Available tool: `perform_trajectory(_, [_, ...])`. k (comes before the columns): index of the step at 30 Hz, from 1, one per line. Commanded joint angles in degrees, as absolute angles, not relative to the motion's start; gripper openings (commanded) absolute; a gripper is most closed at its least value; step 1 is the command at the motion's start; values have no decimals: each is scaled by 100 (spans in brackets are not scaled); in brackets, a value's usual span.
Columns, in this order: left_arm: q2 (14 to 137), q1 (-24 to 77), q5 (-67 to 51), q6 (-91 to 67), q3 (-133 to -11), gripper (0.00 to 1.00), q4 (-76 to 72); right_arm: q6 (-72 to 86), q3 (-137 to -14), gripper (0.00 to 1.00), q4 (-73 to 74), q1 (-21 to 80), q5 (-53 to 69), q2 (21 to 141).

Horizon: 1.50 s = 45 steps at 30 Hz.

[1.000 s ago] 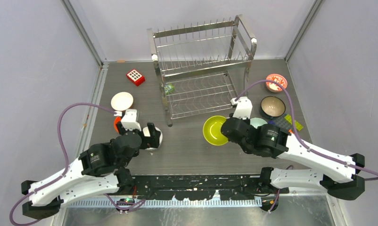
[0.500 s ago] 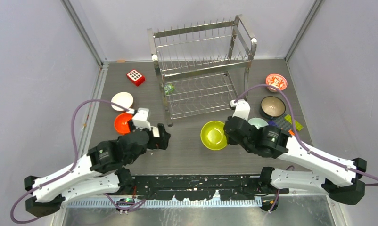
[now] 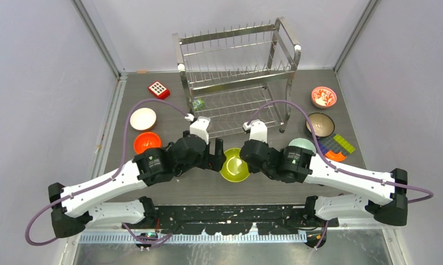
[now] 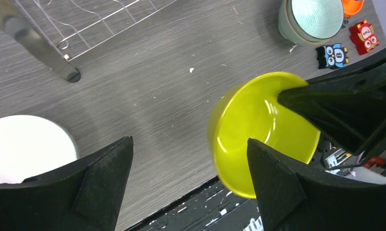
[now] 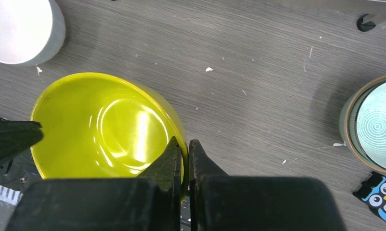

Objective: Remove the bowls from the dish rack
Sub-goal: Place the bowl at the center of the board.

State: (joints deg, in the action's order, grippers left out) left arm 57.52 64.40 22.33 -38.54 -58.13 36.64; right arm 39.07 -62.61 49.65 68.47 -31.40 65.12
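The dish rack (image 3: 237, 80) stands at the far middle of the table (image 3: 208, 187), and no bowl shows on either of its tiers in the top view. The lime-yellow bowl (image 3: 234, 165) is the one in hand. It sits near the table's front edge, well apart from the rack and directly between the two wrists.

The right gripper (image 5: 185, 147) is clenched on the bowl's rim, one finger inside the wall and one outside. The bowl tips toward the left arm and looks lifted off the table, its lower rim hanging past the front edge in the left wrist view.

The left gripper (image 4: 190, 144) is spread wide and holds nothing. The bowl lies just ahead of it and off to its right, but the near rim lines up with the gap between the two fingers.

Both arms are about equally near the bowl. Its open mouth faces the left gripper, and the free rim is the side opposite the right gripper's pinch. A handover looks likely, and it would need the left gripper to close on that free rim.
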Motion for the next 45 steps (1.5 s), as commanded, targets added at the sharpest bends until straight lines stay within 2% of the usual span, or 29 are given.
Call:
perform_trajectory(1, [5979, 6458, 1923, -3922, -6118, 87, 3542, 3863, -6618, 1, 4637, 6930, -3178, 6620])
perform_trajectory(5, [6032, 6512, 1758, -3924, -6064, 77, 3549, 3834, -6697, 1, 4656, 6932, -3128, 6717])
perform_trajectory(14, [6135, 6581, 1764, -4025, -5865, 45, 3704, 3893, -6841, 1, 4679, 6986, -3101, 6828])
perform_trajectory(22, [6278, 6584, 1749, -4046, -5937, 32, 3839, 3998, -6846, 1, 4617, 7043, -3133, 6961])
perform_trajectory(27, [6295, 6585, 1770, -4107, -5919, 10, 3836, 4037, -6783, 1, 4587, 7068, -3177, 6895])
perform_trajectory(29, [6288, 6585, 1833, -4150, -5916, 1, 3823, 4103, -6699, 5, 4502, 7083, -3205, 6830])
perform_trajectory(35, [6319, 6592, 1974, -4280, -5961, 0, 3829, 4293, -6571, 35, 4397, 7081, -3088, 6774])
perform_trajectory(38, [6360, 6585, 2080, -4364, -5985, 0, 3825, 4410, -6517, 39, 4390, 7088, -3065, 6759])
perform_trajectory(45, [6372, 6587, 2463, -4555, -6034, 0, 3962, 4738, -6513, 39, 4718, 7091, -3129, 6776])
